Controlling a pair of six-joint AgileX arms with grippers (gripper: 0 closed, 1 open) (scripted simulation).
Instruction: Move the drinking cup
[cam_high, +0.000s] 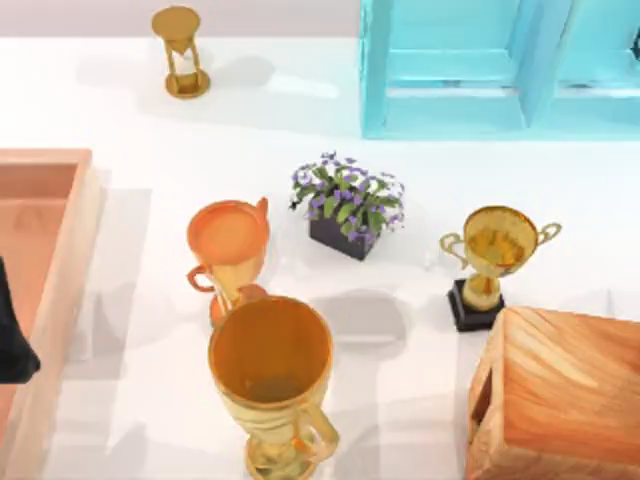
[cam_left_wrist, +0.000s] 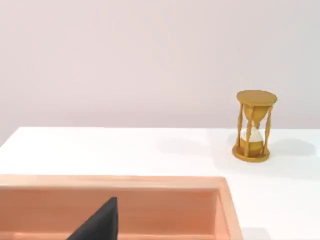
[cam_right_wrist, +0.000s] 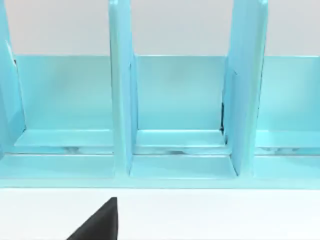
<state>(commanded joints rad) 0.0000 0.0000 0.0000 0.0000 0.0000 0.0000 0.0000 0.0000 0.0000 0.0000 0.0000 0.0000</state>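
Note:
Two cup-like vessels stand near the table's middle. An orange cup (cam_high: 228, 243) with a side handle and a small spout rises on a foot. In front of it is a larger golden cup (cam_high: 271, 365) with a handle, also upright. Which one is the drinking cup I cannot tell. My left gripper (cam_high: 12, 340) is a dark shape at the left edge over the orange tray (cam_high: 40, 200), well left of both cups; in its wrist view a dark part of my left gripper (cam_left_wrist: 100, 225) shows above the tray wall (cam_left_wrist: 165, 207). My right gripper (cam_right_wrist: 100, 224) faces the blue shelf (cam_right_wrist: 180, 100).
A golden hourglass (cam_high: 180, 52) stands at the back left. The blue shelf (cam_high: 500, 70) fills the back right. A potted purple-flowered plant (cam_high: 348, 205) sits centre, a gold trophy (cam_high: 495, 260) on a black base to its right, and a wooden box (cam_high: 560, 400) at the front right.

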